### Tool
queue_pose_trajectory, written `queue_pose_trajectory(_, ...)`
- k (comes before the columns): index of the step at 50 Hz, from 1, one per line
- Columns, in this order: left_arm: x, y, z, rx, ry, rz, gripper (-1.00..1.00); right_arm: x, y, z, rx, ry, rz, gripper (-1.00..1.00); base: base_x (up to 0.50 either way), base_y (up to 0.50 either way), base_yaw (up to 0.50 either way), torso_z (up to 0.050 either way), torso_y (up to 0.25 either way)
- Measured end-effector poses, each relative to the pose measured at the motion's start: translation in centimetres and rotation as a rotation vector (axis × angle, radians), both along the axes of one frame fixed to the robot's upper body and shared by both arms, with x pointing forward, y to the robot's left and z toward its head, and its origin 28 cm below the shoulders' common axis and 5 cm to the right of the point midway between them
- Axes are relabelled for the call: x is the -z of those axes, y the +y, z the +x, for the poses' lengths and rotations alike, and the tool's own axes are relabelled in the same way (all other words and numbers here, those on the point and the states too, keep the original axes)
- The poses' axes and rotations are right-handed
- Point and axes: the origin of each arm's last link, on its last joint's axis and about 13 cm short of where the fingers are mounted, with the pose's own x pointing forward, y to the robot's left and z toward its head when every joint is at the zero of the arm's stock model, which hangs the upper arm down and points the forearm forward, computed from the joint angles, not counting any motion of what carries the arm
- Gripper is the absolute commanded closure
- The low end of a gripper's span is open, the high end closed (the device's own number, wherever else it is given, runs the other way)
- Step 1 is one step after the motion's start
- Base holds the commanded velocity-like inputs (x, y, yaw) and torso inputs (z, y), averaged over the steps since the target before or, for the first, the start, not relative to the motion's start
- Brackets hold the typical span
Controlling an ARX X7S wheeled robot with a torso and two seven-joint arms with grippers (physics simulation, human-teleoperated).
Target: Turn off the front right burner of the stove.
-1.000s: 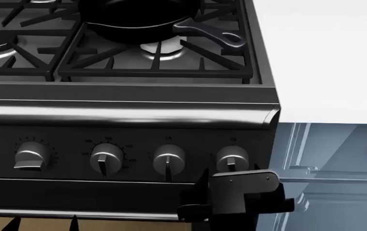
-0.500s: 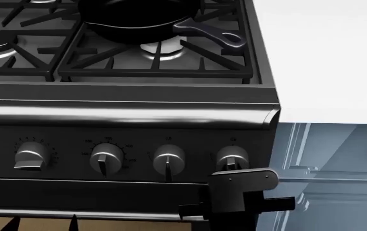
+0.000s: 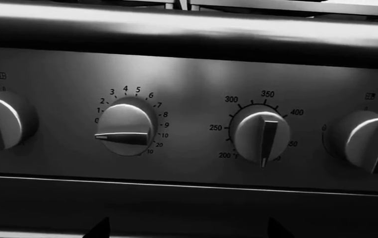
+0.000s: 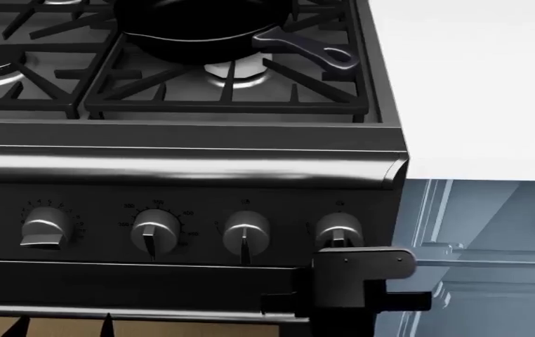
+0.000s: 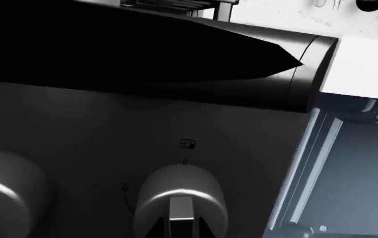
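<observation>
My right pincer (image 4: 357,277) has drifted slightly right and down since a second ago; I cannot tell its grip. Head view: the stove (image 4: 183,168) beside a white tabletop (image 4: 474,84), its front right burner (image 4: 234,70) under a skillet (image 4: 202,28). Left wrist: dials numbered 1–30 and 200–400. Right wrist: rightmost knob (image 5: 179,198) close ahead.

The large dark-steel gas stove (image 4: 183,168) has black cast-iron grates on top, a rounded shiny front edge, and a row of silver round knobs along its front panel. Its front right burner (image 4: 234,72), a round head on a bright silver ring base, lies near the cooktop's front right corner, half hidden beneath a black skillet.
</observation>
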Motion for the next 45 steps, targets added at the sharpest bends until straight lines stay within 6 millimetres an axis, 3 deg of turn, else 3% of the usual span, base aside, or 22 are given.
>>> queue_pose_trajectory(45, 0.18, 0.07, 0.0, -0.001, 0.005, 0.001, -1.0, -0.52, 0.12, 0.11, 0.016, 0.014, 0.461, 1.0, 0.0, 0.0, 0.0, 0.0, 0.0)
